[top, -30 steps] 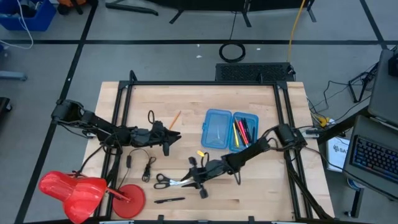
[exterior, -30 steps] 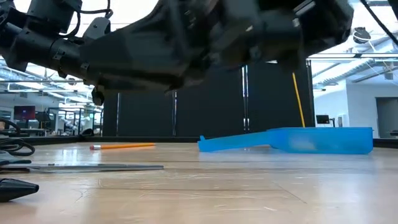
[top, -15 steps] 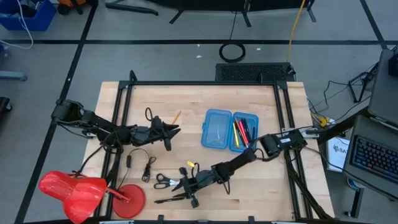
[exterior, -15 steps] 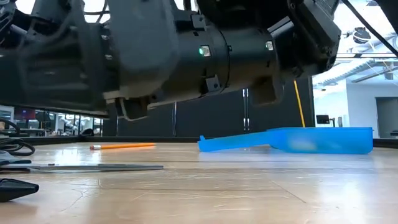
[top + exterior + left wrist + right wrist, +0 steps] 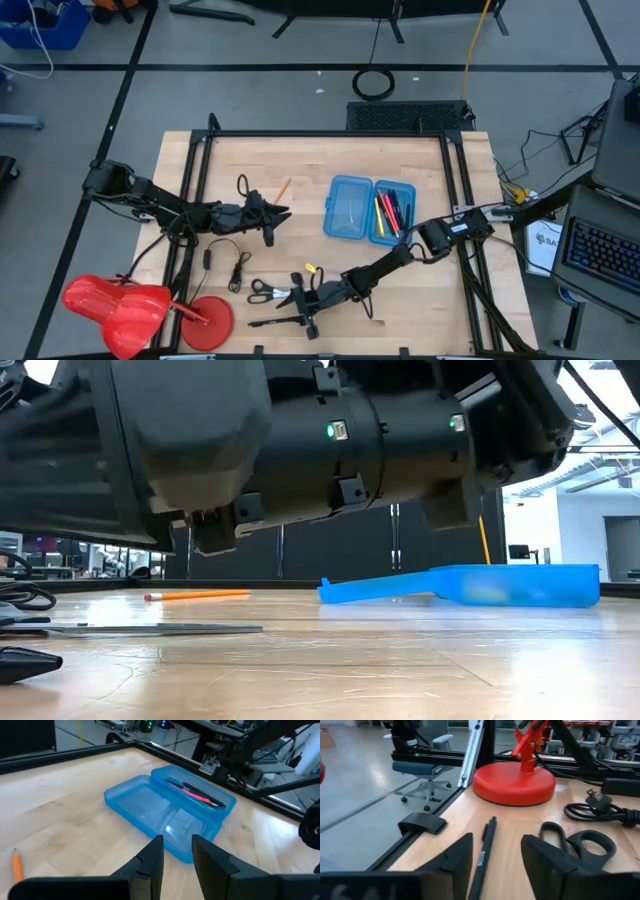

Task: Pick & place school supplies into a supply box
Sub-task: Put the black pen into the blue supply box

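Observation:
The blue supply box (image 5: 368, 209) lies open at the table's middle right, with pink, yellow and dark supplies (image 5: 391, 211) in its right half. A black pen (image 5: 270, 322) lies near the front edge, and black-handled scissors (image 5: 262, 292) lie just behind it. An orange pencil (image 5: 283, 188) lies left of the box. My right gripper (image 5: 294, 312) reaches low to the pen's right end; in its wrist view it is open (image 5: 495, 865), a finger on either side of the pen (image 5: 483, 854). My left gripper (image 5: 272, 214) hovers open (image 5: 177, 865), facing the box (image 5: 167, 810).
A looped black cable (image 5: 234, 264) lies left of the scissors. A red stand with a round base (image 5: 205, 318) sits at the front left corner, just beyond the pen. Black frame rails (image 5: 200, 190) run along the table's sides.
My right gripper has moved toward the table's near left and down, from beside the scissors to the black pen's right end. The pen, scissors, pencil and box have stayed where they were.

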You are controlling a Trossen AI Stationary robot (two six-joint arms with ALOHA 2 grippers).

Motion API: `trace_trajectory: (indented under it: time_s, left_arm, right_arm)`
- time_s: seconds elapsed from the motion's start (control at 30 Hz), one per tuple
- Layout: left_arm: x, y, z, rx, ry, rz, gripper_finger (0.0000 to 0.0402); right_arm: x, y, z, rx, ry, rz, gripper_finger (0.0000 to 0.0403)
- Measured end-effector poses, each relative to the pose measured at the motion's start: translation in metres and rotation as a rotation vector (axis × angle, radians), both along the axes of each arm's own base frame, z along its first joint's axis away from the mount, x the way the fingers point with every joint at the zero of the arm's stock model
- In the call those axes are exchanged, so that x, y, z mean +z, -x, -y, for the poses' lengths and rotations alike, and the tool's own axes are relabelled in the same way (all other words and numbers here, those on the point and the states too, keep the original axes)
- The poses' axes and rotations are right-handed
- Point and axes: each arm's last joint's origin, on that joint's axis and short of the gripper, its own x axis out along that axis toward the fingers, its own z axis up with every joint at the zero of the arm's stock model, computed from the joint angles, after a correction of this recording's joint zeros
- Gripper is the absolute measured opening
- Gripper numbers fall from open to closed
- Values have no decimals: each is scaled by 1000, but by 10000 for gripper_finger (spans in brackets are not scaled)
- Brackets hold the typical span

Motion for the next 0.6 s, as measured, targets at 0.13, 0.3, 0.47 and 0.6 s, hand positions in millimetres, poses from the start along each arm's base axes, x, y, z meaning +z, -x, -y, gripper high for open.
trace_trajectory:
  time_s: [0.13, 0.3, 0.47, 0.6]
  left_arm:
    - [0, 0, 3, -20, 2, -1, 104]
    - [0, 1, 7, -40, 5, 0, 104]
    - [0, 1, 9, -50, 4, -1, 104]
    - [0, 1, 9, -49, 0, -2, 104]
  right_arm:
    - [2, 2, -10, -40, 6, -13, 193]
    - [1, 4, -19, -38, 34, -52, 207]
    - [2, 7, -25, -40, 65, -41, 199]
    - [-10, 7, -25, -40, 80, -68, 194]
